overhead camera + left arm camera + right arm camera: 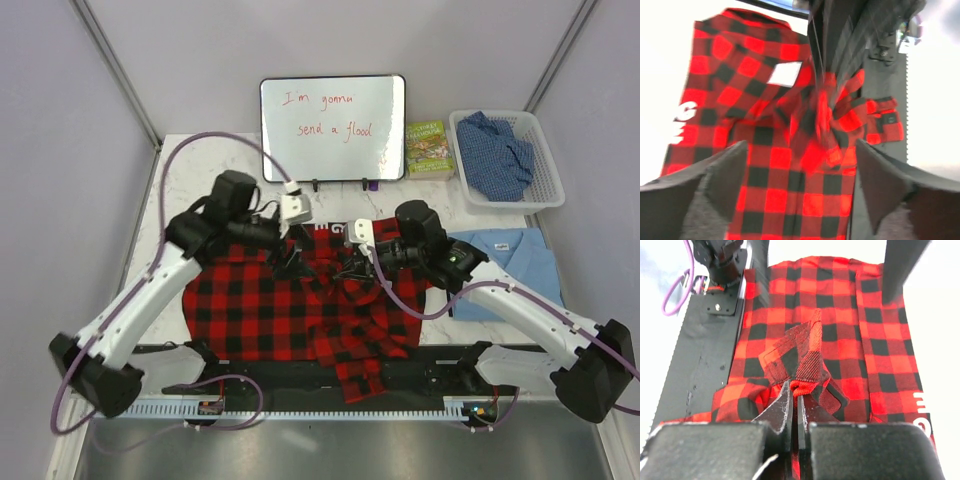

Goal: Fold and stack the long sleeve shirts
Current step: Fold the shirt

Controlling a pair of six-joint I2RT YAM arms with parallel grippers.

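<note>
The red-and-black checked flannel (290,310) lies spread over the middle of the table, one part hanging over the black front strip. My right gripper (350,268) is shut on a bunched fold of it near its middle, with the cloth pinched between the jaws in the right wrist view (796,390). My left gripper (290,258) hovers just to the left, open and empty, its fingers (725,180) spread wide above the flannel (780,180). The light blue collared shirt (505,258) lies flat at the right. The darker blue speckled shirt (495,152) sits crumpled in a basket.
A white basket (545,190) stands at the back right. A whiteboard (333,128) with red writing and a green book (429,148) stand at the back. A black strip (450,375) runs along the front edge.
</note>
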